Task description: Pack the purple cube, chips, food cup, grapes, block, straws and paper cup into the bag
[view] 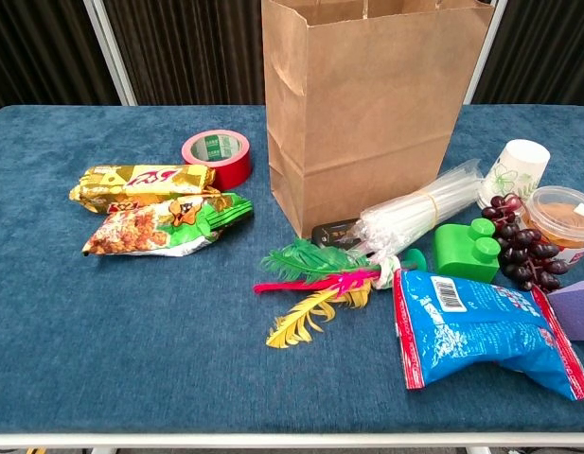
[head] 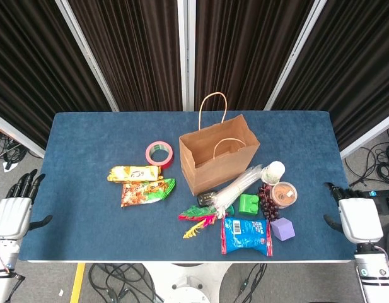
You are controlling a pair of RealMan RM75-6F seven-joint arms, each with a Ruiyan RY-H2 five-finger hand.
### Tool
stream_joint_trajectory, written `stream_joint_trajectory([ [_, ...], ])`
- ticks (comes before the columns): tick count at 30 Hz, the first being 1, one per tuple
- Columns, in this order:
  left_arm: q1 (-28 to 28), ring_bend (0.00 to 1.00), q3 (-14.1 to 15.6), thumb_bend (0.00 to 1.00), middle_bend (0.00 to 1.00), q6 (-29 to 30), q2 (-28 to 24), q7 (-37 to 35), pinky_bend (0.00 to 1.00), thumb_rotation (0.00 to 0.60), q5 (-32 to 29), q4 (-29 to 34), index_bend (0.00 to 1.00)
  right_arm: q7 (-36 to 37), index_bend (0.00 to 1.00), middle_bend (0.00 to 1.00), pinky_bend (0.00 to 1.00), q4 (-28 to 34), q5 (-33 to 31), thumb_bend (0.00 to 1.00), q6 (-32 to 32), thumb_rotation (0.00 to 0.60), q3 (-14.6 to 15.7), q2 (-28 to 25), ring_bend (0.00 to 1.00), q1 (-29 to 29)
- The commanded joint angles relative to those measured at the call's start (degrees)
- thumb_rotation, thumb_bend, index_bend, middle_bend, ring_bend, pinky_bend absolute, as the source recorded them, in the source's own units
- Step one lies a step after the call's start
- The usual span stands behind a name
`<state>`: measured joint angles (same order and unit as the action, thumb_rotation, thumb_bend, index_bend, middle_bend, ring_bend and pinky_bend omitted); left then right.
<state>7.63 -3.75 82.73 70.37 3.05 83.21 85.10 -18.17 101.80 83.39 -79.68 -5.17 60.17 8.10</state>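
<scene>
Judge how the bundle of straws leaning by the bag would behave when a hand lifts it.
The straws look thin and clear, so probably light and bendy. A band seems to tie them mid-length, so they should lift together, though the ends may splay. Being smooth and round, they could slip or roll.

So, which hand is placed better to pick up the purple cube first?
The right hand, probably. It waits just off the table's right edge, near the purple cube. The left hand is beyond the far left edge, with the snack packs in between.
</scene>
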Motion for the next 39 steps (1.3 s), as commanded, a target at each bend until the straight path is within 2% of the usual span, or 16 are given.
stream_joint_trajectory([
  [1,-0.17,0.03,0.28,0.07,0.09,0.48,-0.01,0.03,0.20,0.600,0.55,-0.01,0.11,-4.33,0.38,0.85,0.71,3.60,-1.08,0.06,5.72,0.600,2.44,-3.28,0.82,1.62],
  [4,-0.18,0.04,0.23,0.07,0.09,0.96,0.02,0.14,0.20,0.600,0.95,0.04,0.11,-10.17,0.39,0.88,0.73,3.68,-0.75,0.06,7.21,0.600,4.55,-1.79,0.84,1.65],
  [8,-0.29,0.03,0.27,0.07,0.09,1.10,0.01,0.28,0.20,0.600,0.90,0.04,0.11,-13.29,0.38,0.88,0.73,0.96,0.13,0.06,7.45,0.600,6.43,2.08,0.84,1.09],
  [12,-0.09,0.03,0.17,0.07,0.09,0.82,-0.03,0.27,0.20,0.600,0.83,0.09,0.11,-15.15,0.30,0.88,0.73,-0.75,-1.38,0.06,9.99,0.600,7.43,4.43,0.84,1.61],
  [22,-0.07,0.03,-0.23,0.07,0.09,1.07,0.66,0.29,0.20,0.600,0.35,-0.83,0.11,-18.35,0.25,0.88,0.73,-3.98,-1.26,0.06,11.34,0.600,6.57,9.83,0.84,3.80],
  [34,-0.33,0.03,-0.28,0.07,0.09,1.64,0.35,-1.75,0.20,0.600,0.63,-1.51,0.11,-22.30,0.25,0.88,0.73,-4.68,-2.11,0.06,11.74,0.600,8.36,13.20,0.84,3.78],
  [39,-0.35,0.03,-0.31,0.07,0.09,1.58,0.69,-2.29,0.20,0.600,0.50,-2.29,0.11,-22.59,0.25,0.88,0.73,-5.60,-2.14,0.06,11.30,0.600,8.23,14.10,0.84,3.89],
])
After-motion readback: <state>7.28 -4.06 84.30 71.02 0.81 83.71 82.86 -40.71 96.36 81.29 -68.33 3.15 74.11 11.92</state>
